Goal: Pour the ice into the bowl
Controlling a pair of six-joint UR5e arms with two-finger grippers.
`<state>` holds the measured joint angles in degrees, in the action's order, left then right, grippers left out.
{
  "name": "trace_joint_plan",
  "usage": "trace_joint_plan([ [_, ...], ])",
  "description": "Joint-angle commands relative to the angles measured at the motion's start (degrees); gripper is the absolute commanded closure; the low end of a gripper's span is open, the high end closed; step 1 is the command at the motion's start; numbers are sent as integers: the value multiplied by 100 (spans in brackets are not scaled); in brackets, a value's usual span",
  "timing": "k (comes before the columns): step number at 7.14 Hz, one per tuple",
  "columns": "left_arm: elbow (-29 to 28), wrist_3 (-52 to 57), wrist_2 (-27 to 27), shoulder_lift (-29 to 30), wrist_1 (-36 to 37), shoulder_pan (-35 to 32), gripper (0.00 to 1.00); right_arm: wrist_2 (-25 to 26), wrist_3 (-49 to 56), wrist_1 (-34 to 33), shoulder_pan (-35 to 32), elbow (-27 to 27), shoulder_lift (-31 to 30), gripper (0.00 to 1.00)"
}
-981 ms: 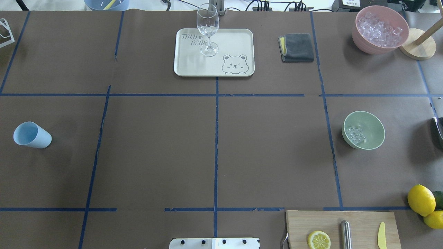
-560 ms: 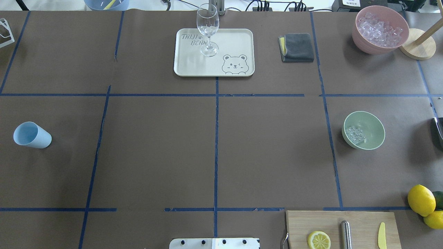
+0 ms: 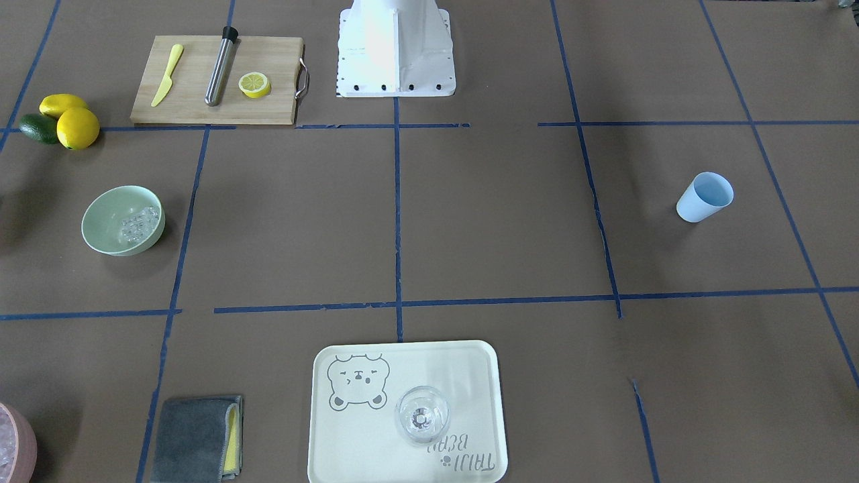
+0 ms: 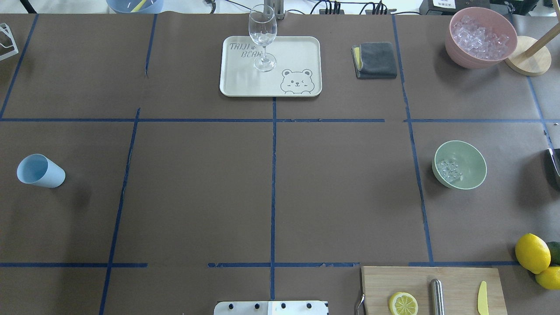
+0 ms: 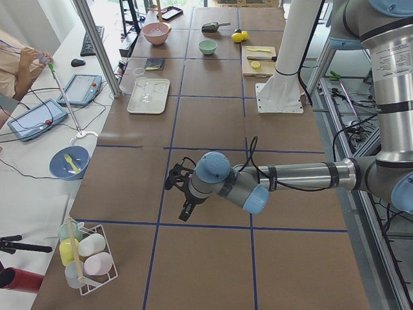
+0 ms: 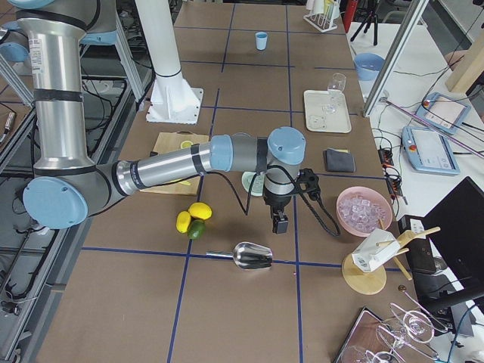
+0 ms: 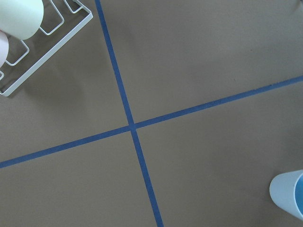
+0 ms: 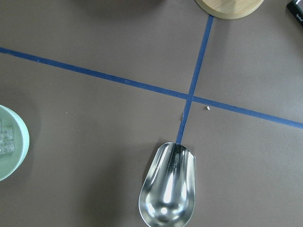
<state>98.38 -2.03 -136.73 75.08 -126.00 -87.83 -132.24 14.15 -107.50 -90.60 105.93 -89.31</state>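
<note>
Ice [image 4: 448,169] in mint bowl [image 4: 474,154], lemons [image 4: 532,253] and cutting board [image 4: 459,282] nearby

The left arm [image 5: 303,175] is stretched out level and low, its wrist bent, with the left gripper [image 5: 185,212] hanging below the wrist. The right arm [image 6: 166,168] is likewise extended, the right gripper [image 6: 280,223] pointing down beneath its wrist. Jaw state of both cannot be determined from these side views.
</note>
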Motion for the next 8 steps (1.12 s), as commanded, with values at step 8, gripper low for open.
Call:
trace_joint_plan([
  [8,349,958,41,472,3371,-57,0,-74,-88,-51,-2,-37,-166,0],
])
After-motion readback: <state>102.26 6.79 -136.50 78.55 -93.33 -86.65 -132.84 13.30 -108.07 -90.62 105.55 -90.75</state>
